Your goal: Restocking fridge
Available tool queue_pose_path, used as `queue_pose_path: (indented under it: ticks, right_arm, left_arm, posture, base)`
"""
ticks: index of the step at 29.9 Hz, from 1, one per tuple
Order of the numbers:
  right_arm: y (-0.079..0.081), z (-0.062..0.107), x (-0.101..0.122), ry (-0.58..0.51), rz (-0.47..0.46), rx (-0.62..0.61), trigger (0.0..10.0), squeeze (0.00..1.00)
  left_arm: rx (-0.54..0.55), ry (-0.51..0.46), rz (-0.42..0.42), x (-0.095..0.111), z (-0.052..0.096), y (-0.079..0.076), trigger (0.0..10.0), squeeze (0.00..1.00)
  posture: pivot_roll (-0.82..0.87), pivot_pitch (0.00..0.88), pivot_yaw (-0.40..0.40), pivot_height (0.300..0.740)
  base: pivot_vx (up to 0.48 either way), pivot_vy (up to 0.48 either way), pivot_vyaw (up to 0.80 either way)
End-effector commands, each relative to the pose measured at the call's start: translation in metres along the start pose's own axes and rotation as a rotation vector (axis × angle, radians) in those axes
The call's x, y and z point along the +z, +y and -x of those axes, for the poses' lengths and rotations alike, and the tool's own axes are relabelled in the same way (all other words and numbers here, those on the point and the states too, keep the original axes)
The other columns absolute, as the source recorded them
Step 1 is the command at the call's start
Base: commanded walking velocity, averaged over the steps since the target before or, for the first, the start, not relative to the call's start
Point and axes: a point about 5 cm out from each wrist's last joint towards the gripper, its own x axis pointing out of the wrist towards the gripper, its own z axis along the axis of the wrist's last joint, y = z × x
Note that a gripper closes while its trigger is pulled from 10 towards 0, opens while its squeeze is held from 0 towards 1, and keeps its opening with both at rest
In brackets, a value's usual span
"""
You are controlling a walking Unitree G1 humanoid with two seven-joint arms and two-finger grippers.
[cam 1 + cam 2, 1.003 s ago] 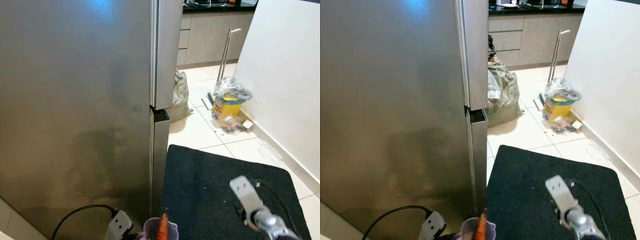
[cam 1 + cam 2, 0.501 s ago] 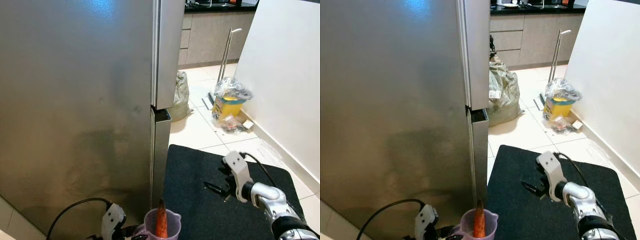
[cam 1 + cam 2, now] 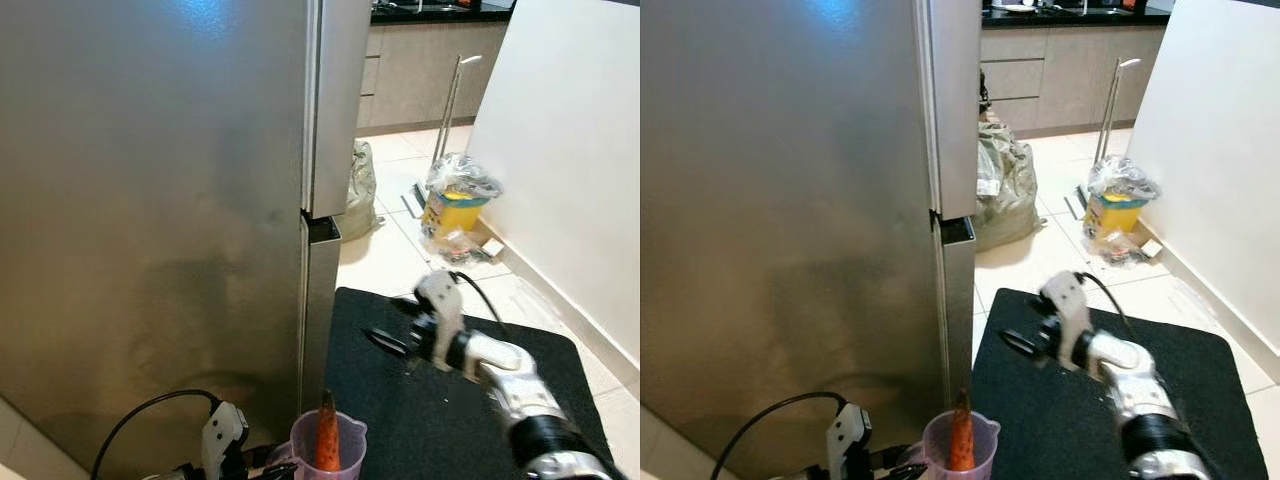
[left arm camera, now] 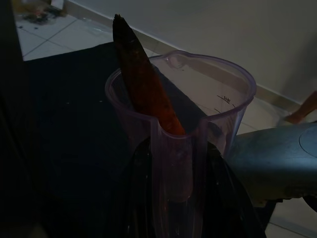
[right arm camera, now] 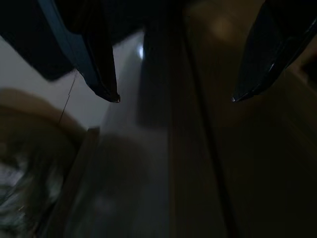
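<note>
The left gripper (image 4: 171,198) is gripping the handle of a clear jug (image 3: 329,442) with a carrot (image 3: 326,445) standing in it, low beside the closed fridge (image 3: 160,220), while the right gripper (image 3: 385,340) is reaching with fingers spread wide and empty toward the fridge's edge above the black mat (image 3: 400,400).
</note>
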Motion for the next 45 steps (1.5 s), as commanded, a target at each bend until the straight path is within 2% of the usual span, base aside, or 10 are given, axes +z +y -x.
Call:
queue_pose_path:
  ticks: [1,2,3,7,11,21,24,36,44,45]
  right_arm:
    - [-0.001,-0.005,0.009,-0.019,0.004,-0.029,10.0,0.55]
    - [-0.001,-0.005,0.009,-0.019,0.004,-0.029,10.0,0.55]
    - [0.002,-0.016,0.017,-0.057,-0.006,-0.068,10.0,0.0]
    - [0.01,-0.028,0.022,-0.077,-0.029,-0.075,10.0,0.0]
    - [0.022,-0.04,0.02,-0.046,-0.03,-0.044,10.0,0.0]
    - [0.024,-0.059,0.026,-0.008,-0.016,-0.124,10.0,0.0]
    - [0.016,-0.064,0.032,0.014,0.012,-0.214,10.0,0.0]
    - [-0.004,-0.064,0.04,0.032,0.043,-0.381,10.0,0.0]
    - [-0.033,-0.045,0.037,0.048,0.028,-0.605,10.0,0.0]
    - [-0.033,-0.045,0.037,0.048,0.028,-0.605,10.0,0.0]
  left_arm:
    - [-0.009,0.005,-0.012,0.002,0.001,0.001,10.0,0.0]
    - [-0.009,0.005,-0.012,0.002,0.001,0.001,10.0,0.0]
    - [-0.013,0.004,-0.01,0.001,-0.001,-0.001,10.0,0.0]
    - [0.015,0.002,-0.011,0.0,-0.005,-0.001,10.0,0.0]
    - [0.019,0.002,-0.017,0.0,-0.009,-0.003,10.0,0.0]
    - [0.013,-0.01,-0.014,0.001,-0.011,-0.006,10.0,0.0]
    - [0.014,-0.011,-0.015,0.001,-0.01,-0.007,10.0,0.0]
    - [0.009,-0.018,-0.025,0.003,-0.012,-0.007,10.0,0.0]
    - [-0.001,-0.019,-0.031,0.004,-0.012,-0.008,10.0,0.0]
    - [-0.001,-0.019,-0.031,0.004,-0.012,-0.008,10.0,0.0]
  posture:
    - [-0.08,0.0,-0.017,0.74]
    - [-0.08,0.0,-0.017,0.74]
    - [-0.07,0.0,-0.017,0.74]
    - [-0.07,0.0,-0.019,0.74]
    - [-0.06,0.0,-0.025,0.74]
    - [-0.05,0.0,-0.033,0.74]
    - [-0.04,0.0,-0.036,0.74]
    - [-0.04,0.0,-0.035,0.74]
    - [-0.05,0.001,-0.03,0.74]
    - [-0.05,0.001,-0.03,0.74]
  base:
    - [0.0,0.0,0.0]
    - [0.0,0.0,0.0]
    - [0.0,0.0,0.0]
    - [0.0,0.0,0.0]
    - [0.0,0.0,0.0]
    - [0.0,0.0,0.0]
    - [0.0,0.0,0.0]
    - [0.0,0.0,0.0]
    - [0.0,0.0,0.0]
    - [0.0,0.0,0.0]
